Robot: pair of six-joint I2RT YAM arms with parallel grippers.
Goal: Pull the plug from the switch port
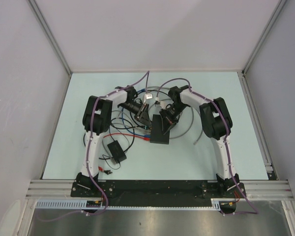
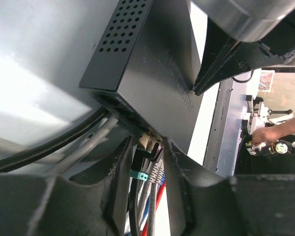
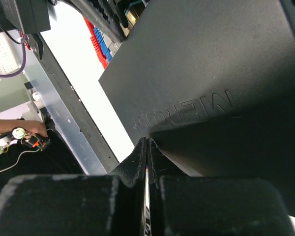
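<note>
The flat dark grey switch point(image 1: 161, 132) lies mid-table, its port edge toward the left arm. In the left wrist view the switch point(image 2: 157, 73) fills the top, with the port row point(image 2: 130, 120) along its lower edge. A black plug point(image 2: 142, 156) with a teal clip sits in a port, beside grey, blue and red cable plugs. My left gripper point(image 2: 147, 143) point(image 1: 143, 114) straddles these plugs, and its fingers are not yet closed on them. My right gripper point(image 3: 148, 142) point(image 1: 165, 119) is shut and empty, its tips resting on the switch's top face point(image 3: 211, 73).
A smaller black box point(image 1: 116, 151) with thin wires lies near the left arm's base. Black, red and blue cables point(image 1: 130, 133) loop left of the switch. A grey cable point(image 1: 192, 125) curves on its right. A small metal part point(image 1: 148, 97) lies behind the grippers.
</note>
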